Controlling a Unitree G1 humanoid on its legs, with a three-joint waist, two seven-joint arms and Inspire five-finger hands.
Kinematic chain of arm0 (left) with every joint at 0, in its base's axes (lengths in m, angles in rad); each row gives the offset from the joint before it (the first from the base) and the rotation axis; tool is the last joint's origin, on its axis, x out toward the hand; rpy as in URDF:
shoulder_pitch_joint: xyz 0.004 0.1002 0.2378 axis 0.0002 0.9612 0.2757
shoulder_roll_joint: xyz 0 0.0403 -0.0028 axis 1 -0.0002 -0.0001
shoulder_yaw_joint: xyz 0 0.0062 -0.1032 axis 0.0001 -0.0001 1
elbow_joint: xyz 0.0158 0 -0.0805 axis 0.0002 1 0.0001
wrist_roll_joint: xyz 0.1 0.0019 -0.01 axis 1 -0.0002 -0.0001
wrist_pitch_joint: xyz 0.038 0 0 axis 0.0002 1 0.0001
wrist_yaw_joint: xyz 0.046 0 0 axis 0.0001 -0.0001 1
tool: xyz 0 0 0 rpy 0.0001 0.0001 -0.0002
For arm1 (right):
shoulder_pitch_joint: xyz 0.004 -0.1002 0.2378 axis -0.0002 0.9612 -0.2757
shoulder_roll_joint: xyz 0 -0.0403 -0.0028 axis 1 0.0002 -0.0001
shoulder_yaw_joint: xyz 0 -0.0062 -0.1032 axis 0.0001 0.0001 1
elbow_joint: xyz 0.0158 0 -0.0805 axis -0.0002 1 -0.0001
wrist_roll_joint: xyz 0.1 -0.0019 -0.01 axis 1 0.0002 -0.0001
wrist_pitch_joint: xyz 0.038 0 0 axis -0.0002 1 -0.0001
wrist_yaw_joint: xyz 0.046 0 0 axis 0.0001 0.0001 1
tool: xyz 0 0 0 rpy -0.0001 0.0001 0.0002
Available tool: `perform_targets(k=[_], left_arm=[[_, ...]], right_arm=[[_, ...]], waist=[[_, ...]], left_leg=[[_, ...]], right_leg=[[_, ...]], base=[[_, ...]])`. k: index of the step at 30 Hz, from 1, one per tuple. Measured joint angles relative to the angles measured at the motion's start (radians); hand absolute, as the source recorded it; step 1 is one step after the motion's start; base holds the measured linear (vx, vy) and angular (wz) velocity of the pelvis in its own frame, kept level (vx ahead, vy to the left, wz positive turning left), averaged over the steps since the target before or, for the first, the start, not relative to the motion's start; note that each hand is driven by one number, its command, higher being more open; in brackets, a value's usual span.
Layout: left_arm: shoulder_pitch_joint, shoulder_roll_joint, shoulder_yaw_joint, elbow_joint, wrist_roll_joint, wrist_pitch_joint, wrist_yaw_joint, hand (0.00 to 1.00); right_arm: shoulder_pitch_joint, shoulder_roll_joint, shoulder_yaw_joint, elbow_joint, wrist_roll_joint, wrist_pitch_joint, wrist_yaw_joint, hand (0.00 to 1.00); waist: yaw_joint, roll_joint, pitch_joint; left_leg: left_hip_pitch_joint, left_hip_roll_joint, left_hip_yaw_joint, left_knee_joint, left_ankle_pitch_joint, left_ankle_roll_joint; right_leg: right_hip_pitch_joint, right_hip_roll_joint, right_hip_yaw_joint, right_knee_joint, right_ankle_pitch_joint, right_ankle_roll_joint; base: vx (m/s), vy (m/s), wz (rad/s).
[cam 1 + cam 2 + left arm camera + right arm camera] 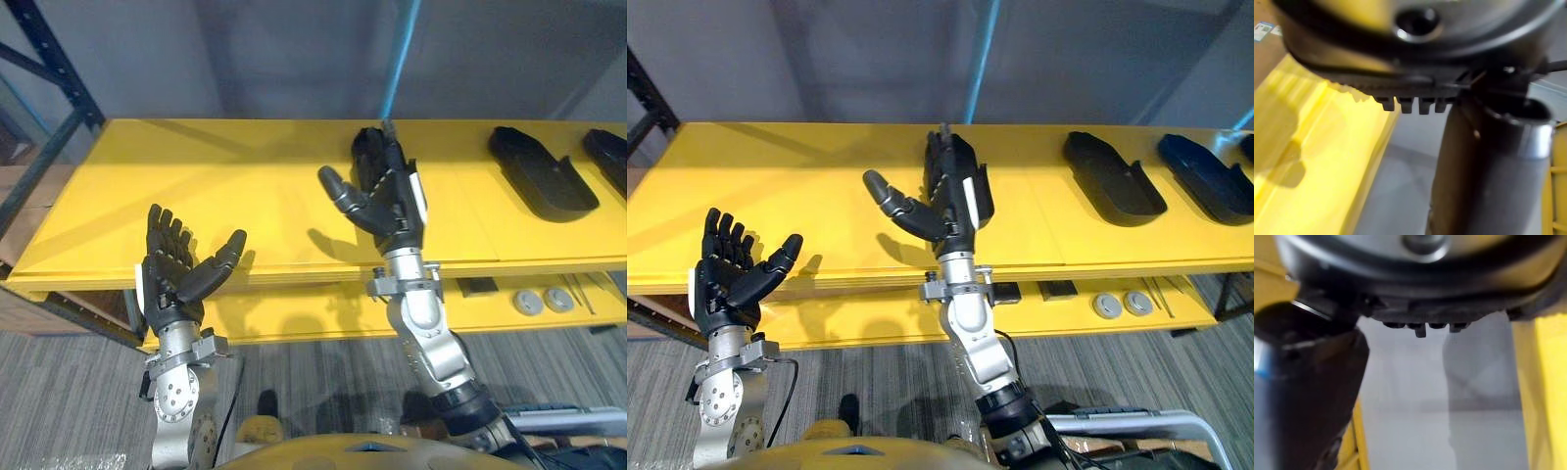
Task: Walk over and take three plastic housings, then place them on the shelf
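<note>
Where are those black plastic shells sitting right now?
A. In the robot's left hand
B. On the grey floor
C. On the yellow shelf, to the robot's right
C: the black housings lie on the yellow shelf; the left hand is open and empty.

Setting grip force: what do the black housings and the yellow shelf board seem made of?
The black housings look like moulded plastic, matt to satin: dull highlights along thin raised rims. The yellow shelf board seems a painted or laminated panel, smooth and faintly glossy, given its soft reflections and crisp shadows; metal or wood beneath cannot be told.
</note>
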Motion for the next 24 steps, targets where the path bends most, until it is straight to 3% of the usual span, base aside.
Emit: perform_targets(k=[6, 9, 24], left_arm=[[-0.002, -0.001, 0.002, -0.054, 0.003, -0.002, 0.031, 1.00], [-0.002, -0.001, -0.001, -0.057, 0.005, -0.002, 0.038, 1.00], [0.014, 0.000, -0.043, -0.108, 0.043, -0.002, 0.116, 1.00]], right_arm=[[0.181, -0.057, -0.078, -0.033, 0.027, 0.076, 0.045, 1.00], [0.227, -0.072, -0.083, -0.033, 0.028, 0.082, 0.076, 1.00], [0.366, -0.070, -0.030, -0.088, 0.037, 0.067, 0.171, 1.00]], waist=[[-0.042, 0.012, 0.010], [-0.061, 0.026, 0.020], [-0.086, 0.024, 0.042]], left_leg=[[0.003, 0.002, 0.036, 0.008, -0.019, -0.003], [-0.010, 0.007, 0.051, 0.028, -0.034, -0.004], [-0.030, 0.012, 0.054, 0.061, -0.065, -0.007]], right_leg=[[-0.018, -0.001, 0.038, 0.002, 0.000, 0.000], [-0.034, 0.001, 0.056, 0.003, 0.000, 0.000], [-0.050, 0.001, 0.062, 0.019, -0.016, -0.013]], base=[[0.03, -0.001, -0.17], [0.03, -0.002, -0.13], [0.01, -0.002, -0.01]])
